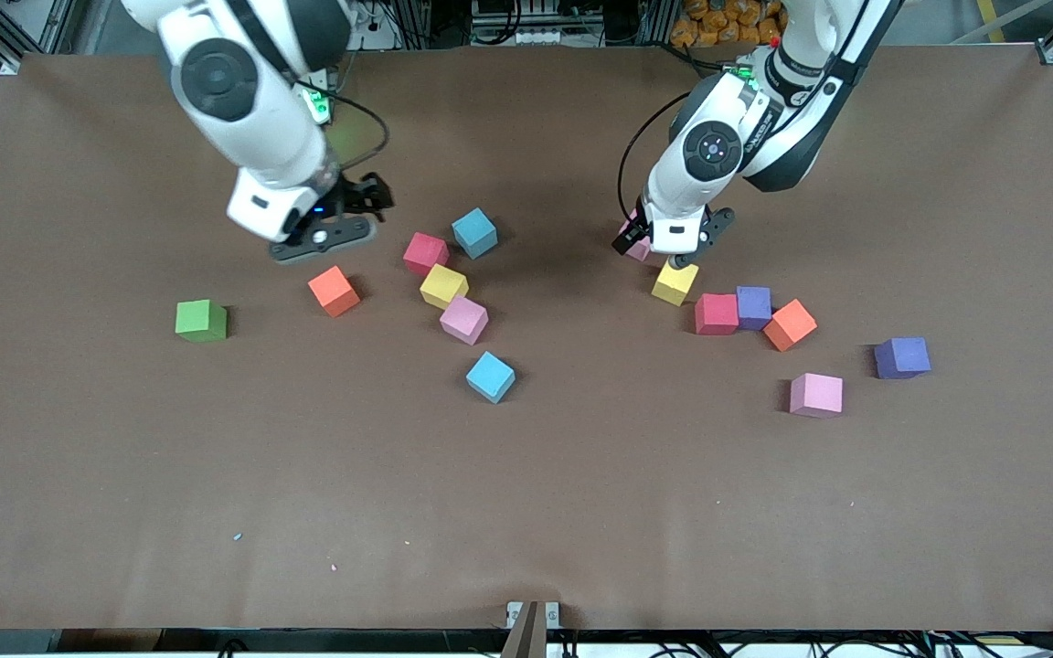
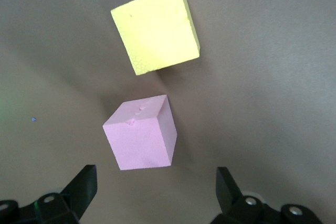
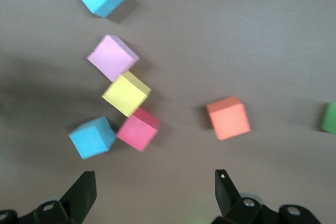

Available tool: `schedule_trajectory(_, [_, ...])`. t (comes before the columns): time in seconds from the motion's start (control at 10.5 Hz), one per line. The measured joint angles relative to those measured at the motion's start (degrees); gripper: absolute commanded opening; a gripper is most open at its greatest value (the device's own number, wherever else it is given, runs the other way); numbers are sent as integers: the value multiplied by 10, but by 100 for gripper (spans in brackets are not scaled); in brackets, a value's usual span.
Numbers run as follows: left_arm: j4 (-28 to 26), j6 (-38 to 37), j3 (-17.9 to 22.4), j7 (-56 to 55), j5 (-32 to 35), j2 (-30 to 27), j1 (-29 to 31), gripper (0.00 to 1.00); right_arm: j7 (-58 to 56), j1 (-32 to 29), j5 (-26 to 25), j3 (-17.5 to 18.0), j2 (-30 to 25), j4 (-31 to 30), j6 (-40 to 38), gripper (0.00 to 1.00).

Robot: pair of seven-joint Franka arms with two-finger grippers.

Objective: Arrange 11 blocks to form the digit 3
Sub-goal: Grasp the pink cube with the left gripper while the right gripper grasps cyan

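Though scattered, matte pastel-bright blocks

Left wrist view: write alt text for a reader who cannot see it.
The left gripper, fingers open and empty, hangs over a pink cube on the brown table. A yellow cube lies just past the pink one, close to it but apart.

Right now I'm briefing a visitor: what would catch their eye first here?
The bright foam blocks scattered loose over the brown table, no digit formed yet. Both arms hang open-fingered: the left end effector just above a pink cube beside a yellow cube, the right end effector above the table near an orange cube.
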Motion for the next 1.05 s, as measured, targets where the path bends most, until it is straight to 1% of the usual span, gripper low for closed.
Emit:
schedule_trajectory(0.19, [-11, 13, 0, -9, 0, 11, 0, 100, 19, 27, 0, 6, 1, -50, 77, 100])
schedule_trajectory(0.38, [-27, 28, 0, -27, 0, 18, 0, 100, 21, 32, 0, 29, 2, -109, 176, 100])
schedule_trajectory(0.57, [-37, 47, 0, -47, 0, 27, 0, 100, 23, 35, 0, 60, 9, -163, 268, 100])
schedule_trajectory(0.86, [-42, 74, 0, -57, 0, 51, -4, 100, 24, 41, 0, 98, 42, -204, 372, 100])
schedule_trajectory(1.05, [-45, 80, 0, -58, 3, 64, -9, 100, 24, 44, 0, 117, 72, -211, 409, 100])
